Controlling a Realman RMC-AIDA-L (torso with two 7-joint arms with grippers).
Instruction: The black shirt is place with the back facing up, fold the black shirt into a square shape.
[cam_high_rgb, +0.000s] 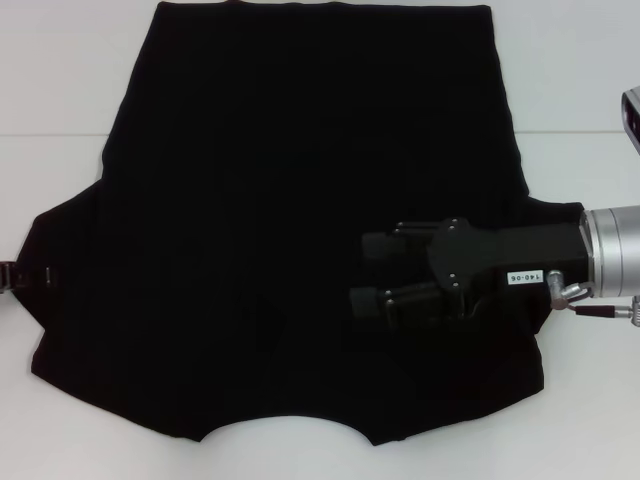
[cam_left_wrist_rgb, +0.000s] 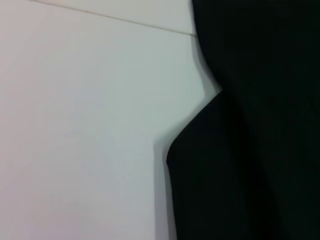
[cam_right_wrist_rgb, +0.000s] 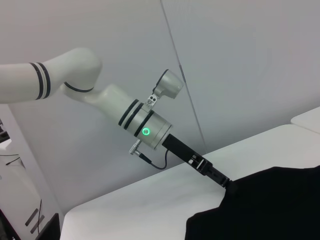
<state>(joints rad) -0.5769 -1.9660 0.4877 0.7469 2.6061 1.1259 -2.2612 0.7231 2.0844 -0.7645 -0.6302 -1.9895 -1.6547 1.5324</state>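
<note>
Currently the black shirt (cam_high_rgb: 280, 200) lies flat on the white table (cam_high_rgb: 60, 90), plain side up. The right gripper (cam_high_rgb: 365, 272) sits over the shirt's right half, jaws apart. The left gripper (cam_high_rgb: 12, 276) meets the left sleeve edge; its jaw state cannot be told.

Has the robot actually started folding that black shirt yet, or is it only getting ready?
No fold shows yet: the black shirt lies spread flat on the white table. The left gripper is at a sleeve edge, and the right gripper reaches over the opposite side. All the folding into a square is still left.
</note>
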